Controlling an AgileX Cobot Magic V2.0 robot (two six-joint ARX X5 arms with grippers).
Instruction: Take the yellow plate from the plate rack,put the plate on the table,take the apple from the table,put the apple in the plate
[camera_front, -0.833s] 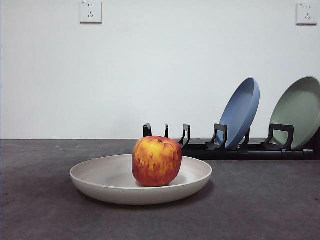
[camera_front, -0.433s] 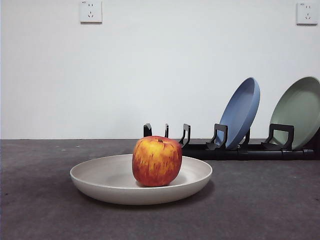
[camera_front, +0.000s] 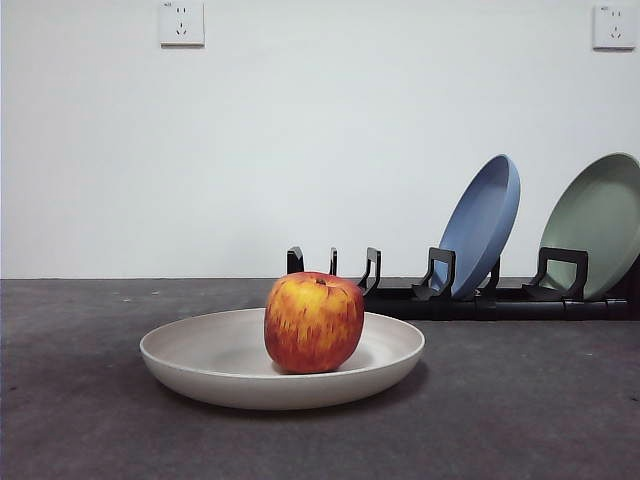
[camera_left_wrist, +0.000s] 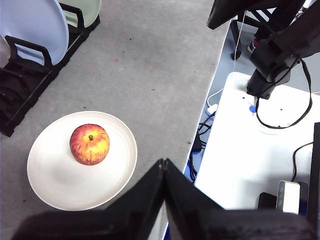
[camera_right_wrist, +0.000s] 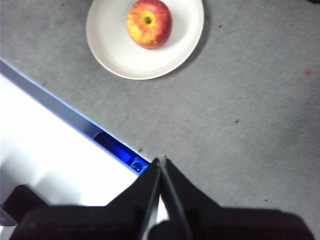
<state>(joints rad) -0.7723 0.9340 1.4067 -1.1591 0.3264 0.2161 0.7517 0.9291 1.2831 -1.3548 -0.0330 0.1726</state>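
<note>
Left gripper (camera_left_wrist: 164, 165): two matte black jaws, flat-sided, tapered to thin tips, joined to broad black body along frame edge. Right gripper (camera_right_wrist: 161, 162): same make, black tapered jaws, pale highlight seen along inner edges, blocky black base. Other arm (camera_left_wrist: 277, 55) seen in left wrist view: black angular links, black cable looped beneath, thin pale wire alongside. No markings or screws made out.

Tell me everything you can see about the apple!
The apple is round and red, streaked with yellow and orange, with a small dark stem in a dimple on top. It looks whole and smooth, and it stands upright. It sits inside the cream plate, a little off the middle, touching only the plate's floor. The plate lies flat on the grey table, in front of the black rack. No gripper touches it.
</note>
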